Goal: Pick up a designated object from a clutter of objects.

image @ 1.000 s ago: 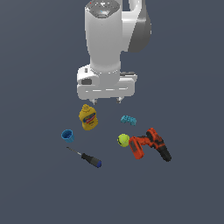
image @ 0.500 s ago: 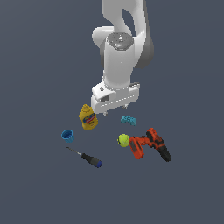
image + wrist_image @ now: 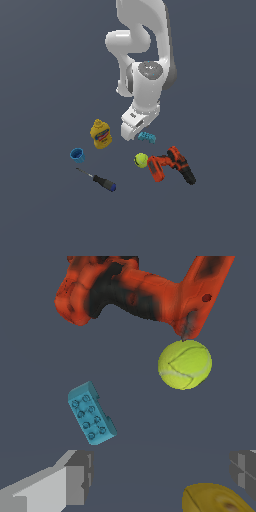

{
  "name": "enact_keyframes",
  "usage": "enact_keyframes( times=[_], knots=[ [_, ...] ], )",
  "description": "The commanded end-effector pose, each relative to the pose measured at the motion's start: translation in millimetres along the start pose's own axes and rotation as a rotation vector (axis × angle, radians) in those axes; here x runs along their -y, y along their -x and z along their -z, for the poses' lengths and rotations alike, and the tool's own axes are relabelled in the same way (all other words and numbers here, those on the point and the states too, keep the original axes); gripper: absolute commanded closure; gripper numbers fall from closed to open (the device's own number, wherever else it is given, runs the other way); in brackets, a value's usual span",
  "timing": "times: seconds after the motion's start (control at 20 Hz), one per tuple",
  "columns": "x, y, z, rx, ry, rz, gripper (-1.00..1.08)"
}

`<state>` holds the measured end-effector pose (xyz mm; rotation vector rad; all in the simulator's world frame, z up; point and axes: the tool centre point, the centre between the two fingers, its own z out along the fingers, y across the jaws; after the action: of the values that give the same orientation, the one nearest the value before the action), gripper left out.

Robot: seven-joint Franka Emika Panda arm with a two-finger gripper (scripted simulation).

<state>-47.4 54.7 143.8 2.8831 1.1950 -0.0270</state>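
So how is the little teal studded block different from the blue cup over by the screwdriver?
The teal block is a flat rectangular brick with studs on top, while the blue cup is round and open-topped. The block is a lighter teal, the cup a deeper blue. The block lies close beside the gripper, near the tennis ball; the cup sits apart beyond the mustard bottle. Both are small and bluish.

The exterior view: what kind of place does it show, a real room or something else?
Most likely a simulated test scene, not a real room. The floor is a plain dark grey surface without walls or furniture. A white robot arm hangs over scattered objects: a mustard bottle, a power drill and a teal studded block.
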Motion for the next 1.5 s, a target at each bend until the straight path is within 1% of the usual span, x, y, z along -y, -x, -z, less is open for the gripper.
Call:
enact_keyframes(
  times=[0.0, 0.35, 0.65, 0.95, 1.2, 1.45],
  knots=[
    [13, -2, -15, -0.004, 0.000, 0.093, -0.92],
    [46, -3, -48, -0.015, -0.003, 0.307, -0.92],
    [64, -2, -64, -0.023, -0.005, 0.419, -0.92],
    [72, -1, -71, -0.026, -0.007, 0.463, -0.92],
    [71, -1, -72, -0.025, -0.007, 0.459, -0.92],
    [72, -1, -85, -0.026, -0.007, 0.461, -0.92]
  ],
)
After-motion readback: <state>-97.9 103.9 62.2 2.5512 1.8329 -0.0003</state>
